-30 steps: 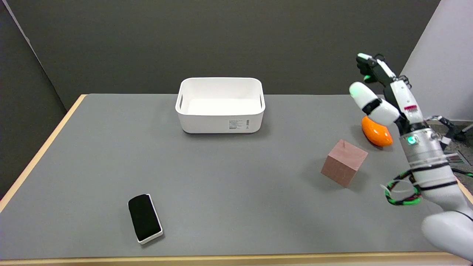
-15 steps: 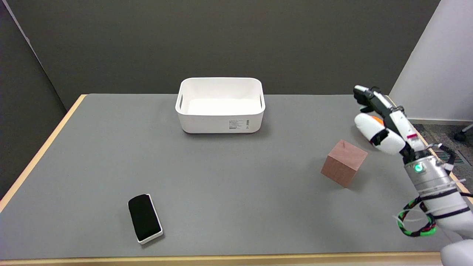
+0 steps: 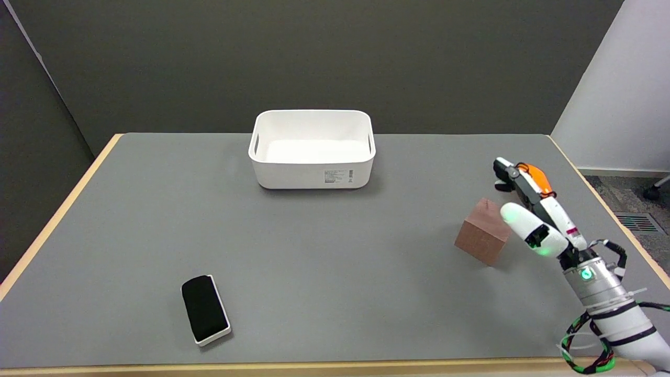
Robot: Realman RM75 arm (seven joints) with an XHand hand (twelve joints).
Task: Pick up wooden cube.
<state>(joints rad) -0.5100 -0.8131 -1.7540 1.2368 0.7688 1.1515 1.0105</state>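
The wooden cube (image 3: 481,236) is pinkish brown and sits on the grey table (image 3: 335,246) at the right, turned with a corner toward me. My right hand (image 3: 528,207) reaches in from the lower right, just right of the cube and low over the table. Its fingers are spread, the thumb lies over the cube's right top corner, and the other fingers stretch past the cube's far side. Nothing is in the hand.
An orange object (image 3: 537,178) lies behind the hand, partly hidden by the fingers. A white bin (image 3: 312,148) stands at the back centre. A black and white eraser (image 3: 204,309) lies at the front left. The table's right edge runs close by the arm.
My right hand has come down from high above the orange object and moved nearer, now low beside the cube. The cube and the other things have stayed put.
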